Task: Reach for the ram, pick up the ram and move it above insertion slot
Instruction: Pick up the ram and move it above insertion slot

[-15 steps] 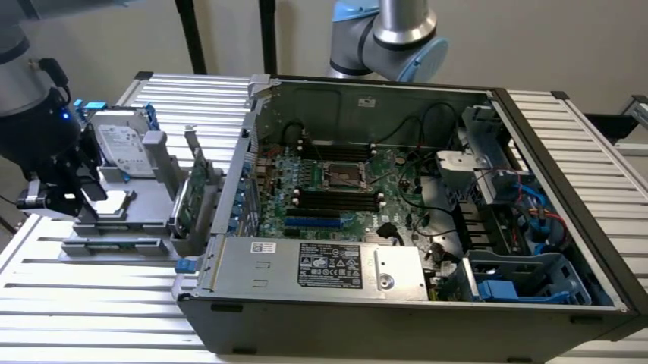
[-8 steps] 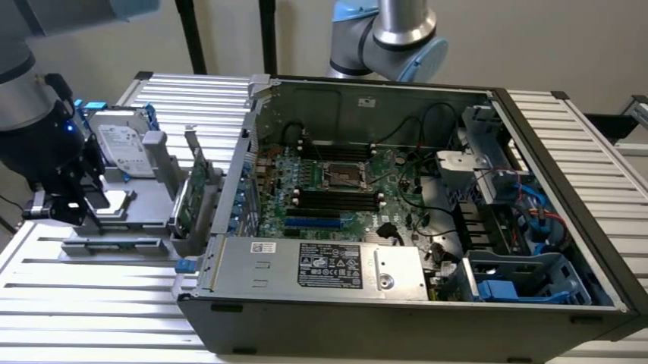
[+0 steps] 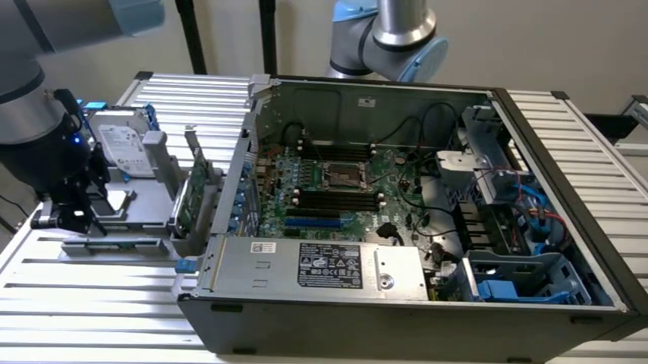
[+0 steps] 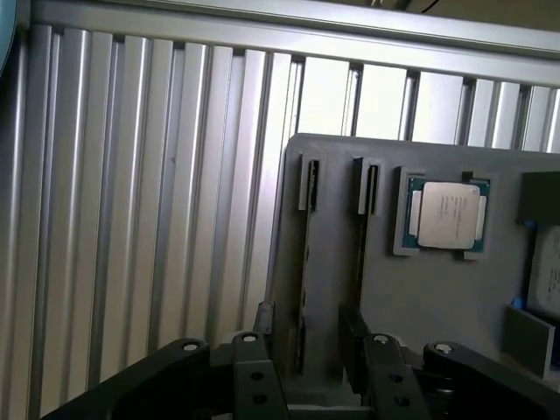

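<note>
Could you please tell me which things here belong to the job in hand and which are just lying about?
Job in hand:
gripper, jaws open over the grey holder
black insertion slots

Lying about:
hard drive
expansion card
CPU chip
power supply

One hard drive, one processor, one case.

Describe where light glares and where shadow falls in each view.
Exterior view: the slatted table glares white nearest the camera, while the inside of the computer case sits in shadow. Wrist view: the table's slats just beyond the grey tray shine brightest, and the gripper is a dark shape.
</note>
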`<control>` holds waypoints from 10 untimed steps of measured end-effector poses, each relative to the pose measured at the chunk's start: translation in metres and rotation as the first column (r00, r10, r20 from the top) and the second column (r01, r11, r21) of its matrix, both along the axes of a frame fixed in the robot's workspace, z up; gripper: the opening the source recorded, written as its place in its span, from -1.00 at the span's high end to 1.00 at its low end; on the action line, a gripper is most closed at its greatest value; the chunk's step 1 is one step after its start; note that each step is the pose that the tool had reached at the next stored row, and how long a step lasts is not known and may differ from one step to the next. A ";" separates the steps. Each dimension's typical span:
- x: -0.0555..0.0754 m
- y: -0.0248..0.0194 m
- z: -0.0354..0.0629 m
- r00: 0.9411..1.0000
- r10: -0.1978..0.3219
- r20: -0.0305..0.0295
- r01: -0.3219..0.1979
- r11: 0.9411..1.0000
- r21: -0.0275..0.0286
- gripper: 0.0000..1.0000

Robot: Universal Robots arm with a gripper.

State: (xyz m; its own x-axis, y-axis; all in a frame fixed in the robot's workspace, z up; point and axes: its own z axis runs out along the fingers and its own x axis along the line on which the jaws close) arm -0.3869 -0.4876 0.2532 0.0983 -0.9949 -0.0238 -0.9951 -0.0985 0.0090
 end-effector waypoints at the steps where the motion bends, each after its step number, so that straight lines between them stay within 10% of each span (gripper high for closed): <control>1: 0.001 -0.0001 -0.0019 1.000 -0.004 0.000 0.004 1.000 0.000 0.15; 10: 0.003 -0.0012 -0.0181 1.000 -0.029 0.000 0.029 1.000 0.000 0.15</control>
State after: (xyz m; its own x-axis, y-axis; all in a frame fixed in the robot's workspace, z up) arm -0.3838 -0.4888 0.2351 0.0694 -0.9973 -0.0237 -0.9975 -0.0696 0.0091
